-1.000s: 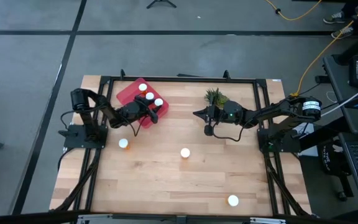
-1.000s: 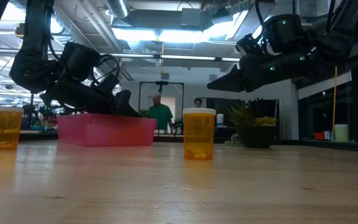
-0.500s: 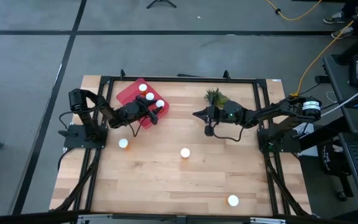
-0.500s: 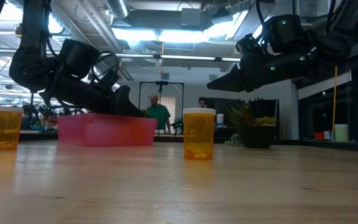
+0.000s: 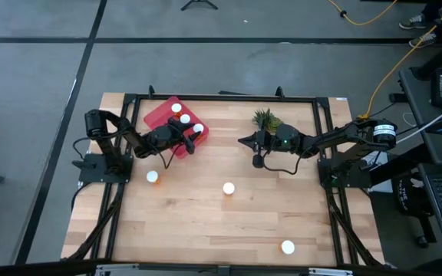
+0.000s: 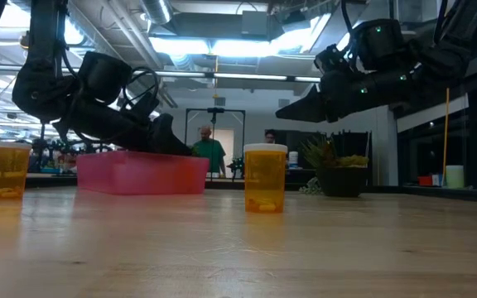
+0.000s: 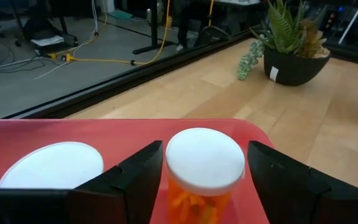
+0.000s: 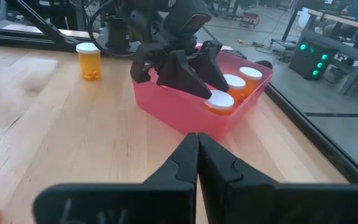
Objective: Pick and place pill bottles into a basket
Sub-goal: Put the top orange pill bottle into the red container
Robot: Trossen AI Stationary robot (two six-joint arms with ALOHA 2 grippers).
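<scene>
Over the basket (image 5: pixel 163 116), at its corner nearest the plant (image 5: pixel 264 118): left hand (image 7: pixel 201 180), fingers either side of an upright pill bottle (image 7: pixel 204 168) standing inside, apparently not clamped. Two more bottles alongside; three remain on the counter (image 5: pixel 229 222). Right hand (image 5: pixel 242 141) closed and empty, near the plant, farther off.

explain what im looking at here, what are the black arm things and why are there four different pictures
They are two robot arms at a wooden table, each ending in two fingers. One camera looks straight down, one sits at table height, and one rides on each wrist.

The left gripper is over the red basket, its fingers either side of a white-capped orange pill bottle; whether they press it I cannot tell. That makes three bottles in the basket. Three more stand on the table: near the left arm, in the middle and near the front edge.

The right gripper waits shut and empty, above the table by a potted plant.
</scene>
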